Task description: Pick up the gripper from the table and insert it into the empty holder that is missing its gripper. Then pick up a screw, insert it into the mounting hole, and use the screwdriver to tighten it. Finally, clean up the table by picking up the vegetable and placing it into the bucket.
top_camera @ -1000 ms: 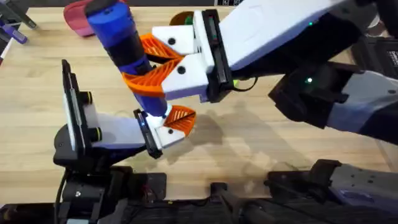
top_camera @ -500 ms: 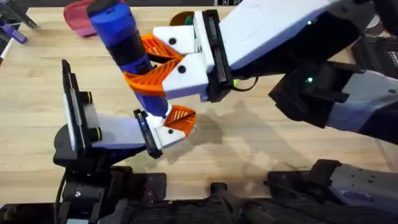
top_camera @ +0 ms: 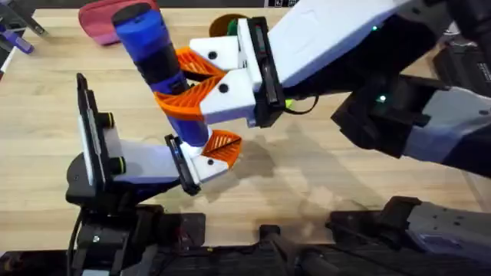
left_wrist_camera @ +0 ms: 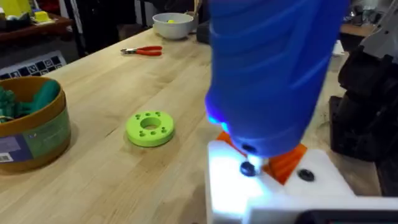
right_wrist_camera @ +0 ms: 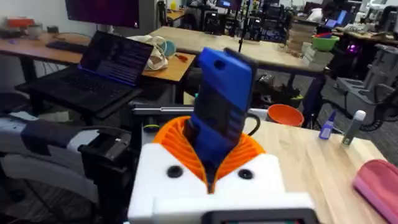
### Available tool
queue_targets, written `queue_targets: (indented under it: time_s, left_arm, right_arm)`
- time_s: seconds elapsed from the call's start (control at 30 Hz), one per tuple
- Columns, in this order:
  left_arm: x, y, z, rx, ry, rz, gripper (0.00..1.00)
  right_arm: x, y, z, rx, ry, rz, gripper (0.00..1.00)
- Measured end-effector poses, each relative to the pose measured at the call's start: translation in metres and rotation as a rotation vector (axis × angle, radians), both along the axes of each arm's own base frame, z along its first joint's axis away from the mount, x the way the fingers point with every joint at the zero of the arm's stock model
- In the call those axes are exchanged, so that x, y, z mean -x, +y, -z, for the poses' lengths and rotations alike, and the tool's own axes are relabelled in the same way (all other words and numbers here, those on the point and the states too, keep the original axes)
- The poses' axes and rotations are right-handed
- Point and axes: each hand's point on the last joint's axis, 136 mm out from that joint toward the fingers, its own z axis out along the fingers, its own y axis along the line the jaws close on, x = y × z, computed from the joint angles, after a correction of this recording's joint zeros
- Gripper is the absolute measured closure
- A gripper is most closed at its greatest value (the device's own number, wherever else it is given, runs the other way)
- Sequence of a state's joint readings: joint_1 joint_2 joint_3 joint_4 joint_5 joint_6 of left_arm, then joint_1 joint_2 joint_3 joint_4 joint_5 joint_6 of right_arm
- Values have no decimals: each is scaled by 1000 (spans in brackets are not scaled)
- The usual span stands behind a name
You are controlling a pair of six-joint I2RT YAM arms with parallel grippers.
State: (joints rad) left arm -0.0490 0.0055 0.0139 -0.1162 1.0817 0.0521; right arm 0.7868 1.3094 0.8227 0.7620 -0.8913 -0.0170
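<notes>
Wooden worktop carries the scene. Largest, the right gripper is clamped on the blue screwdriver, holding it nearly upright with its tip pressed down onto the left gripper directly below. Over the last second almost nothing has shifted, only a slight wobble of the screwdriver's top, which suggests the screw is being driven home. The left gripper's fingers are shut. Beyond it sit the bucket and a green ring; the cleanup remains undone.
</notes>
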Motion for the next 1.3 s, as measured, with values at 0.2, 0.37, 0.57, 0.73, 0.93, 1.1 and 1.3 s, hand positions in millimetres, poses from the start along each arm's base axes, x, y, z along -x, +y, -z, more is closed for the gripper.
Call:
queue_targets:
  time_s: [0.2,0.37,0.57,0.73,0.93,1.1,1.3]
  left_arm:
    - [0,0,0,0,0,-1,981]
    - [0,0,0,0,0,-1,981]
    - [0,0,0,0,0,0,981]
    - [0,0,0,0,0,0,981]
    - [0,0,0,0,0,0,981]
    - [0,0,0,0,0,0,981]
    - [0,0,0,0,0,0,981]
  right_arm:
    - [-2,-1,2,3,-17,8,994]
    - [0,-3,-5,-24,-46,-5,994]
    - [2,-6,-16,-63,-57,-12,994]
    - [3,-6,-14,-49,-30,-20,994]
    - [1,-3,-8,13,35,-25,994]
    - [2,-2,-20,10,24,-36,994]
    - [3,-2,-23,6,12,-45,994]
